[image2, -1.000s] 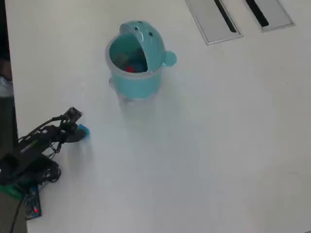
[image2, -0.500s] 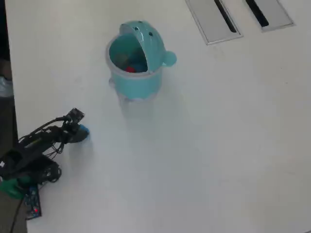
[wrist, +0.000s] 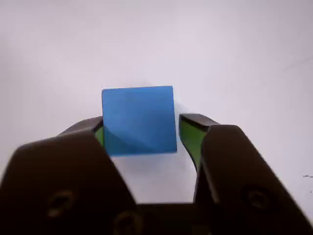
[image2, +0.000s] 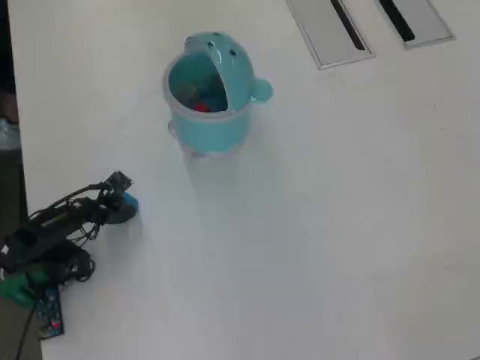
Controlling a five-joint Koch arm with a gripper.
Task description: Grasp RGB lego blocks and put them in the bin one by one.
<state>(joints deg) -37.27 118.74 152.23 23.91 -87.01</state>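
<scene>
A light blue lego block (wrist: 138,110) lies on the white table between the fingers of my gripper (wrist: 143,125). The left finger touches the block's side; a narrow strip of table shows between the block and the green pad of the right finger (wrist: 189,135), so the gripper is open around it. In the overhead view the gripper (image2: 126,204) and the blue block (image2: 131,201) sit at the left of the table. The turquoise bin (image2: 211,132) stands further up with its domed lid tipped back. A red block (image2: 201,107) lies inside it.
Two grey slotted panels (image2: 328,31) (image2: 417,18) are set into the table at the top right. The arm's base and cables (image2: 41,262) sit at the table's left edge, with a small board (image2: 50,318) below them.
In the overhead view the arm has shifted slightly down the picture, with the gripper staying at the blue block. The bin has not moved.
</scene>
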